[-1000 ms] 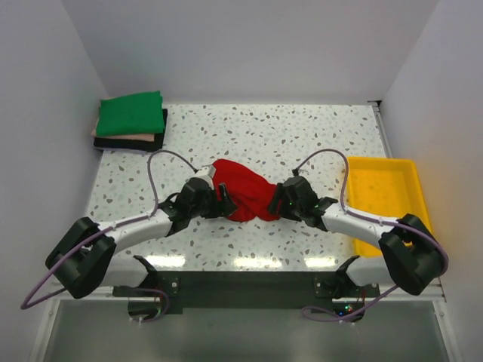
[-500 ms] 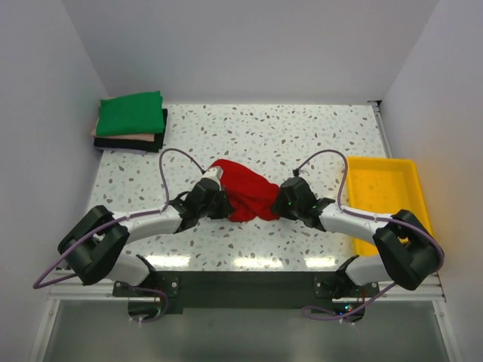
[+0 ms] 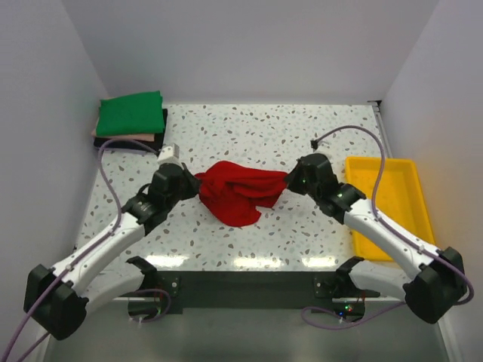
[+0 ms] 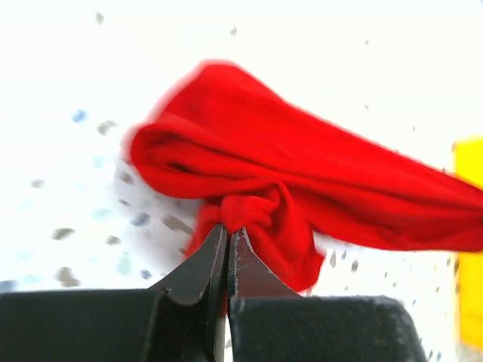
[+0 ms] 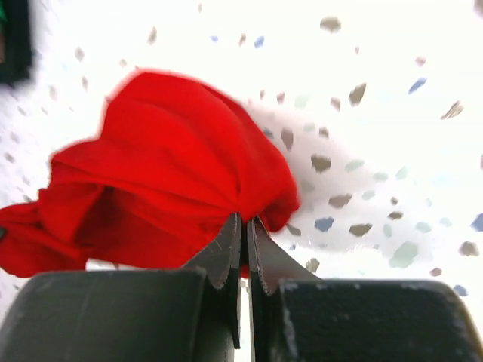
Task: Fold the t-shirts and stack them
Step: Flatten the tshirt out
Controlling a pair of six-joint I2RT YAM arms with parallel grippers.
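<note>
End effectors (image 3: 198, 183) (image 3: 287, 181), two, on one red shirt (image 3: 238, 197)

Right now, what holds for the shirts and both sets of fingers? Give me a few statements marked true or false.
1. The left fingers and the right fingers are each shut on the red shirt. True.
2. The red shirt is folded into a square. False: it is bunched and stretched between the two arms.
3. The green shirt tops the stack at the far left corner. True.
4. The red shirt lies in the yellow tray. False: it is over the speckled table, left of the tray.
</note>
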